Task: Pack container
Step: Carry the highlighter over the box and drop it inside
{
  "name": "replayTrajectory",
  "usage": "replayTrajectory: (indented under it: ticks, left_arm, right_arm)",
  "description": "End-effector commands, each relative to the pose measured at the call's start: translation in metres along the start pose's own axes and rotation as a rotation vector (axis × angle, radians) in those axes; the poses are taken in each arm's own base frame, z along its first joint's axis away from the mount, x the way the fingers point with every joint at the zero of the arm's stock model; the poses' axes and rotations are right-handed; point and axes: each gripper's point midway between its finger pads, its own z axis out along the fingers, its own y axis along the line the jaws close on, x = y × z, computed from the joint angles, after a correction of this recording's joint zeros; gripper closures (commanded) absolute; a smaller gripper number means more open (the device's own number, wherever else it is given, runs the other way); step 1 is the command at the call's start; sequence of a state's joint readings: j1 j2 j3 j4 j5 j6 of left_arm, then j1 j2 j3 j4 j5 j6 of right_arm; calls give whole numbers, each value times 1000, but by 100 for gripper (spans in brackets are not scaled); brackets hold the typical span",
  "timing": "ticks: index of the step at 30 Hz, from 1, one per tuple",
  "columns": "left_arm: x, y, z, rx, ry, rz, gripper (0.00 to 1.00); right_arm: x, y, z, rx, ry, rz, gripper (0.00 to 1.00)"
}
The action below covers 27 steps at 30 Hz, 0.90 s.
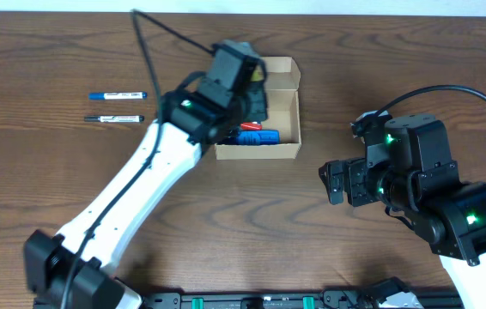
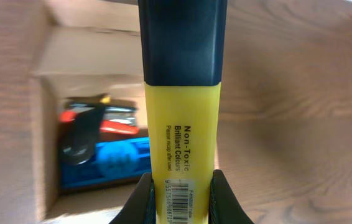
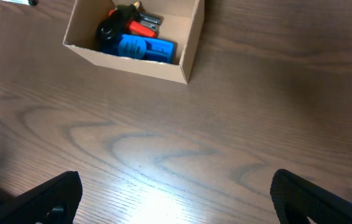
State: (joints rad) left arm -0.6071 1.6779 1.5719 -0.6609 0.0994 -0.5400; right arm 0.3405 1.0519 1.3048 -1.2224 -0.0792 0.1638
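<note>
While the container (image 1: 260, 152) is sitting open, tan cardboard, I'm clamping a yellow highlighter (image 2: 182, 118) over it in my left gripper (image 2: 182, 196) | right gripper (image 3: 176, 196) gaping empty, well apart.

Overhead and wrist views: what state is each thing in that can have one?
box: open, flap up, partly filled
highlighter: capped, held over the box
left gripper: shut on the highlighter
right gripper: open, empty
blue pen: lying on the table, outside the box
black pen: lying beside the blue pen
</note>
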Motion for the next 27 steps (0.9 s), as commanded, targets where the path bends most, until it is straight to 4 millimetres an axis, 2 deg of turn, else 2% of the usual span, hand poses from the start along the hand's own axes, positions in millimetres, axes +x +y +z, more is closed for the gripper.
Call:
replayTrajectory:
  ticks: [1, 7, 11, 16, 20, 27]
  left_arm:
    - [9, -15, 25, -6, 60, 93, 94]
    - [11, -14, 58, -64, 121, 136, 94]
    - [26, -16, 81, -36, 190, 126, 94]
    - [37, -13, 100, -34, 229, 87, 94]
    - [43, -17, 107, -9, 255, 78, 95]
    - [42, -17, 109, -6, 250, 72, 74]
  right_arm:
    - [0, -2, 0, 4, 2, -7, 1]
    - [0, -2, 0, 4, 2, -7, 1]
    - [0, -2, 0, 4, 2, -7, 1]
    - [0, -2, 0, 4, 2, -7, 1]
    - [0, -2, 0, 4, 2, -7, 1]
    - [0, -2, 1, 4, 2, -7, 1]
